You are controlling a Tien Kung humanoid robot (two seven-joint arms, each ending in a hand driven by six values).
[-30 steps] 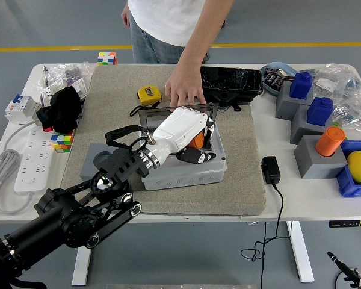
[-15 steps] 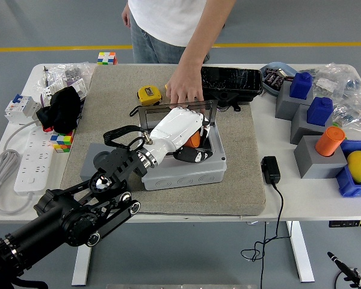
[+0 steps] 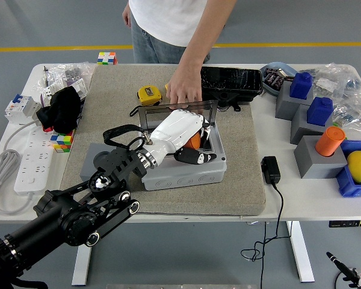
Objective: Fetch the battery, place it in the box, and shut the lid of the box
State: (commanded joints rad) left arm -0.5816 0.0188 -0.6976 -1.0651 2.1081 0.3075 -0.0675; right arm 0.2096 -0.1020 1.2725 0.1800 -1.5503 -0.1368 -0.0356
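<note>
A grey box point(image 3: 186, 174) stands open on the grey mat point(image 3: 240, 156) at the middle of the table. Its clear lid point(image 3: 151, 115) stands up at the box's far side. A person's hand point(image 3: 184, 91) rests on the lid's top edge. My left hand point(image 3: 198, 148), white with a black thumb, reaches into the box with its fingers curled over an orange battery point(image 3: 195, 140). The battery is mostly hidden under the fingers. The right gripper's tip shows at the bottom-right corner of the view.
A yellow tape measure point(image 3: 148, 94) and a black case point(image 3: 230, 81) lie behind the box. A black adapter point(image 3: 271, 169) with its cable lies to the right. Grey blocks, blue bottles and an orange cylinder point(image 3: 329, 141) stand far right. A power strip point(image 3: 33, 159) lies far left.
My left hand has shifted slightly left and back inside the box, with the battery still under its fingers. The person's hand stays on the lid.
</note>
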